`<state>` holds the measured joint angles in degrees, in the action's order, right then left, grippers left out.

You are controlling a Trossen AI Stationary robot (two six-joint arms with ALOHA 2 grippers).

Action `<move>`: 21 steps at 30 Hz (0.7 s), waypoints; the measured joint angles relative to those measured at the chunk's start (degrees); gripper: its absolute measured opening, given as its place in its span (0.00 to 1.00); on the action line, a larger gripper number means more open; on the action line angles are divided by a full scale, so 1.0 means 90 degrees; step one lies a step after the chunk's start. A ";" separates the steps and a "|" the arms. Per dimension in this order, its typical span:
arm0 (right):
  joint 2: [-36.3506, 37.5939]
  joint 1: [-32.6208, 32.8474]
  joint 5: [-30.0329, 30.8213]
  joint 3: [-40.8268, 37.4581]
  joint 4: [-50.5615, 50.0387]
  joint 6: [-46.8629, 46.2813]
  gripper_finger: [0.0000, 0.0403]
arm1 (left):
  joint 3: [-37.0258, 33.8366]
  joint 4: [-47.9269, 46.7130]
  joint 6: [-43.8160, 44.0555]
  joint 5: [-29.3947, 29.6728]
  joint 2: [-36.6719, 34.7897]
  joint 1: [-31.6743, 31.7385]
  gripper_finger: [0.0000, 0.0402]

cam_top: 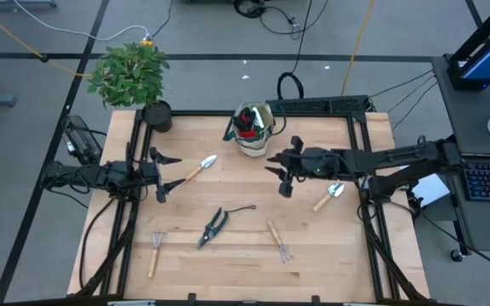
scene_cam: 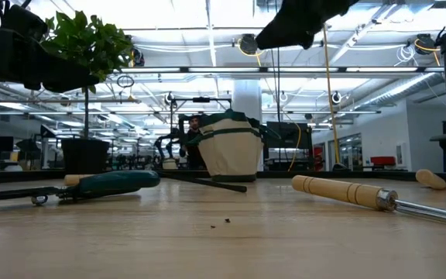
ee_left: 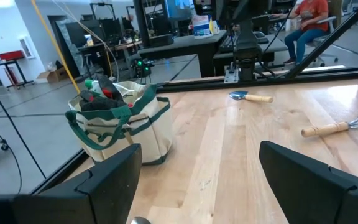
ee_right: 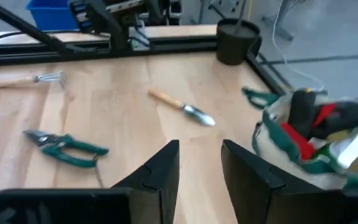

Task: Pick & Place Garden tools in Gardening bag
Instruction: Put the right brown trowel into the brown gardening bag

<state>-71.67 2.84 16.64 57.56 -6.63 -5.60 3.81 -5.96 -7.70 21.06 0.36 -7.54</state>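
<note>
The beige and green gardening bag (cam_top: 253, 129) stands upright at the table's far middle with a red-and-black glove (ee_right: 309, 127) in its top. On the table lie one trowel (cam_top: 199, 168), a second trowel (cam_top: 328, 196), green-handled shears (cam_top: 213, 226) and two small rakes (cam_top: 155, 253) (cam_top: 279, 242). My right gripper (cam_top: 282, 177) hangs above the table just near-right of the bag, open by a narrow gap (ee_right: 201, 158) with nothing in it. My left gripper (cam_top: 165, 175) waits wide open at the left edge, beside the first trowel's handle.
A leafy plant (cam_top: 130, 72) in a black pot (cam_top: 156, 116) stands at the far left corner. A black frame rail (cam_top: 313, 109) runs along the far edge. A person (ee_left: 307, 22) sits beyond the table. Bare wood lies between the shears and the bag.
</note>
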 joint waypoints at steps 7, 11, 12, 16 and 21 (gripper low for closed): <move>-0.0002 0.0268 -0.0038 -0.0012 -0.0817 -0.0408 0.28 | -0.0002 -0.0002 0.0057 -0.0002 0.0001 0.0000 0.83; 0.0006 0.0468 -0.0041 -0.0012 -0.1623 -0.0771 0.28 | -0.0002 -0.0002 0.0053 0.0000 0.0001 -0.0001 0.83; 0.0021 0.0535 -0.0056 -0.0012 -0.1830 -0.0811 0.28 | -0.0002 -0.0002 0.0053 -0.0002 0.0001 0.0000 0.83; 0.0053 0.0763 -0.0714 -0.0012 -0.2586 -0.0922 0.28 | -0.0001 -0.0002 0.0051 -0.0001 0.0001 -0.0001 0.83; 0.0087 0.1071 -0.1238 -0.0010 -0.3725 -0.0942 0.28 | -0.0002 -0.0004 0.0050 -0.0002 0.0001 -0.0001 0.83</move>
<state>-70.89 12.49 5.50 57.47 -40.16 -14.08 3.79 -5.99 -7.25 21.04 0.36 -7.55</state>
